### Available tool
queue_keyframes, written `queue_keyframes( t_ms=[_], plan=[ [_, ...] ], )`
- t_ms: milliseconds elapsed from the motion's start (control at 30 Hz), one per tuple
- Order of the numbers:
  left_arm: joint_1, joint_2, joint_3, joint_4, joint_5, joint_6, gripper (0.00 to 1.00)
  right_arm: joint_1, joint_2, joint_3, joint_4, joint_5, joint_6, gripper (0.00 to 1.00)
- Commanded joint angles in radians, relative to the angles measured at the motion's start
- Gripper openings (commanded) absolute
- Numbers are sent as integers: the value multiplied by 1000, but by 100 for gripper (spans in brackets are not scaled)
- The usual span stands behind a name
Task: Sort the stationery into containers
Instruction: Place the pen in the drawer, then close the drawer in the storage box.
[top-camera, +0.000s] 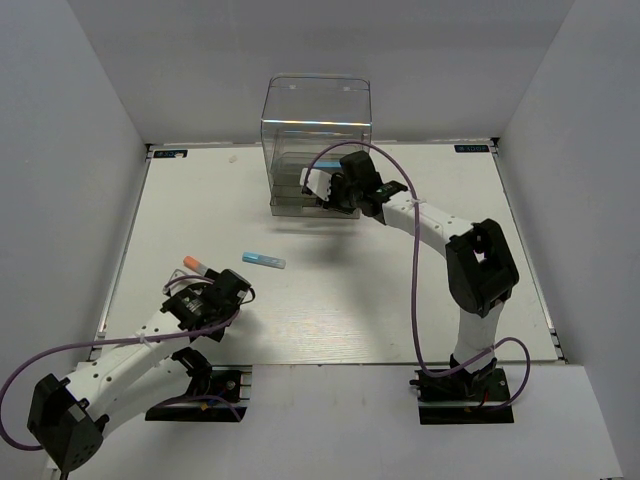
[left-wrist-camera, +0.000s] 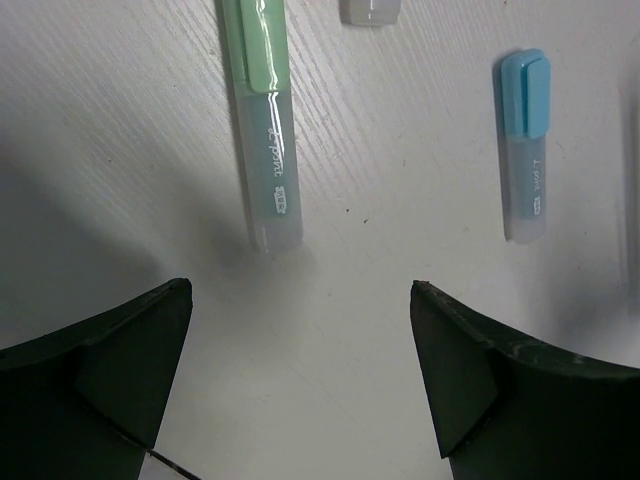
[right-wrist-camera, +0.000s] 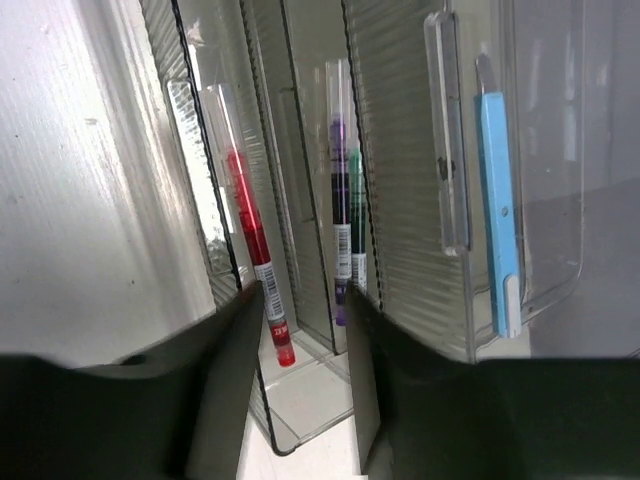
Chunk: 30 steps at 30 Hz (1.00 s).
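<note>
My left gripper is spread wide and low over the table, holding nothing. Just beyond its fingertips lies a pale green marker, cap end farther off, with bare white surface between it and both fingers. A light blue marker lies apart to its right, roughly parallel. An orange-tipped marker lies just past that gripper in the top view. My right gripper is at the front of the drawer box, which stands at the far middle of the table near the back edge. Its fingers are parted by a narrow gap and clamp nothing. A red pen lies inside one drawer, its lower end showing through the gap. A purple pen and a green pen share the next drawer, and a light blue stick sits in another.
</note>
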Motion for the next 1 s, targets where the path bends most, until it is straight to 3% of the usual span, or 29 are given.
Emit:
queue_keyframes(
  t_ms=[0, 133, 167, 300, 500, 700, 967],
  plan=[
    [2, 4, -5, 5, -13, -15, 100, -10, -17, 25, 40, -39, 17, 36],
    [2, 4, -5, 14, -13, -15, 100, -23, -55, -6, 64, -144, 42, 2],
    [2, 4, -5, 23, -13, -15, 100, -26, -71, -12, 40, -211, 33, 0],
    [2, 4, -5, 23, -13, -15, 100, -28, -55, 28, -166, -445, -110, 0],
    [2, 4, -5, 32, -13, -15, 100, -28, 72, 155, -357, -488, -185, 0],
    [2, -5, -14, 92, -3, 18, 100, -23, 144, 167, -217, -327, -86, 0],
    [2, -74, -106, 394, 46, 186, 100, -25, 162, 125, 47, -50, 46, 0]
  ],
)
